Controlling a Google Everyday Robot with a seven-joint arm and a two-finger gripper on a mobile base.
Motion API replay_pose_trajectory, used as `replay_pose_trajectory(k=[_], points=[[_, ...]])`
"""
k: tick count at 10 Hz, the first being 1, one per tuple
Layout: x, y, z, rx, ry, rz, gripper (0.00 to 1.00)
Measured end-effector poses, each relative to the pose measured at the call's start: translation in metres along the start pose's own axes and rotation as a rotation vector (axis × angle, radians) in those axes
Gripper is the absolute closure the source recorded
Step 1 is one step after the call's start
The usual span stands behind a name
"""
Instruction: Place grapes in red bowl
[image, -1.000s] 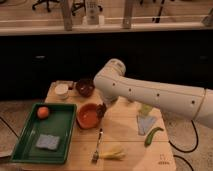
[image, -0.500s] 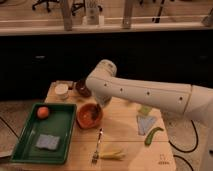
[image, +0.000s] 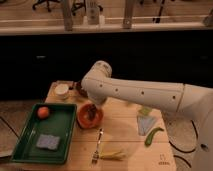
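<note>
The red bowl sits on the wooden table just right of the green tray. My white arm reaches in from the right, its elbow bulging above the bowl. The gripper points down into the bowl and shows only as a dark shape hanging from the wrist. A dark reddish lump at its tip, well above the bowl's inside, looks like the grapes, with the gripper shut on them. I see no grapes anywhere else on the table.
A green tray at the left holds an orange fruit and a blue sponge. A white cup and a dark bowl stand at the back. A fork, a yellow item, a grey cloth and a green chilli lie in front and to the right.
The arm has moved slightly left, with the gripper still well above the red bowl. Nothing else on the table has moved.
</note>
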Motion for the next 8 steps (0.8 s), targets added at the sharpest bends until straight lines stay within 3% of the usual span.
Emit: replay_pose_trajectory(k=[8], points=[[-0.008,-0.012,0.017,0.020,-0.046,-0.076,1.00]])
